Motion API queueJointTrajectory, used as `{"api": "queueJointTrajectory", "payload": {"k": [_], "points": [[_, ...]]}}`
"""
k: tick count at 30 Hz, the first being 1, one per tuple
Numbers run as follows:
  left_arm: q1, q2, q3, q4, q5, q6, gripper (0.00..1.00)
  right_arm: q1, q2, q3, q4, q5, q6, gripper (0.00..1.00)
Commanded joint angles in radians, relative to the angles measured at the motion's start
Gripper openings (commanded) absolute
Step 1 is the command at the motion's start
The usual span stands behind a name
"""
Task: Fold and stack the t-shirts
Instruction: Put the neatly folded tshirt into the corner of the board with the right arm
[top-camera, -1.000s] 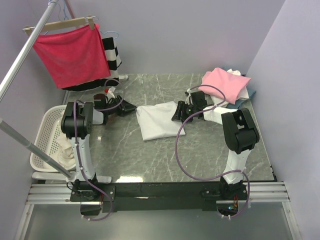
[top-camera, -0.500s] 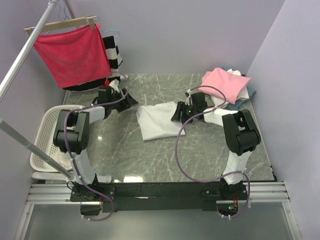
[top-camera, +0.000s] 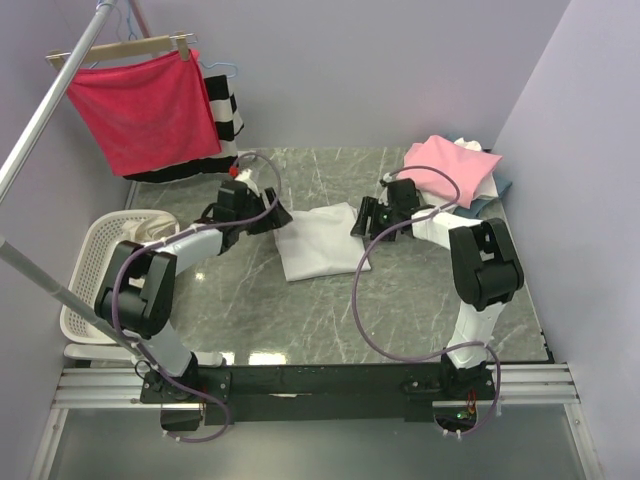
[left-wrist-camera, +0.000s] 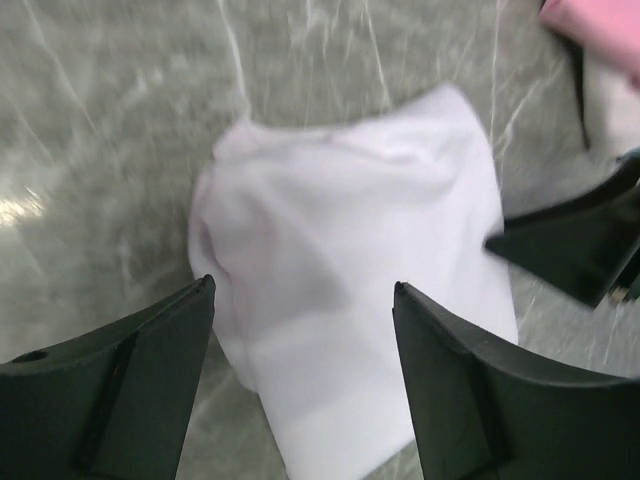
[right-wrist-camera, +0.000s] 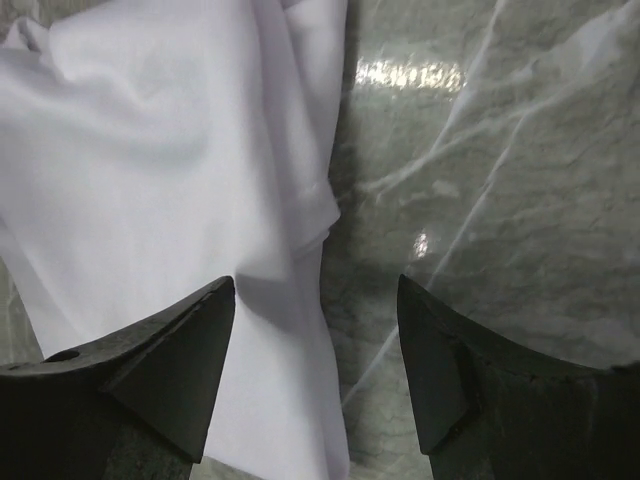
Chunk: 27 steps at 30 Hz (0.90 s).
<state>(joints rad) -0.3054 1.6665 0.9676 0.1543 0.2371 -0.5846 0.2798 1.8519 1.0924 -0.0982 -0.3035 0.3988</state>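
Folding step, centre of the top view: soft white cloth t-shirt (top-camera: 318, 243) lies partly folded on the grey marbled surface (top-camera: 420, 300). Left gripper (top-camera: 277, 222) at its left edge and right gripper (top-camera: 359, 223) at its right edge both gape wide, holding nothing. Advisable: pinch matching edges low, lift evenly, avoid wrinkles. No label or writing is legible.

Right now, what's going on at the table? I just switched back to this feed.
Both arms are at the white t-shirt lying in the middle of the table. The left gripper hangs open at its left edge and the right gripper open at its right edge; neither holds the cloth. A pile topped by a pink t-shirt sits at the far right corner.
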Motion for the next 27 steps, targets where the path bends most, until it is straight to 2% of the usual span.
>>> {"api": "queueJointTrajectory", "payload": {"k": [1,8,18,27], "points": [[-0.052,0.007,-0.024,0.010,-0.065,-0.021,0.77,-0.053,0.061,0.070,-0.001,-0.135,-0.009,0.73],[-0.093,0.053,-0.029,-0.010,-0.153,-0.069,0.78,-0.067,0.205,0.179,-0.061,-0.387,-0.028,0.77],[-0.098,0.110,-0.107,0.030,-0.157,-0.113,0.78,-0.039,0.225,0.121,-0.147,-0.376,-0.049,0.78],[-0.098,0.245,0.009,0.062,-0.075,-0.086,0.75,0.042,0.263,0.104,-0.121,-0.376,-0.028,0.76]]}}
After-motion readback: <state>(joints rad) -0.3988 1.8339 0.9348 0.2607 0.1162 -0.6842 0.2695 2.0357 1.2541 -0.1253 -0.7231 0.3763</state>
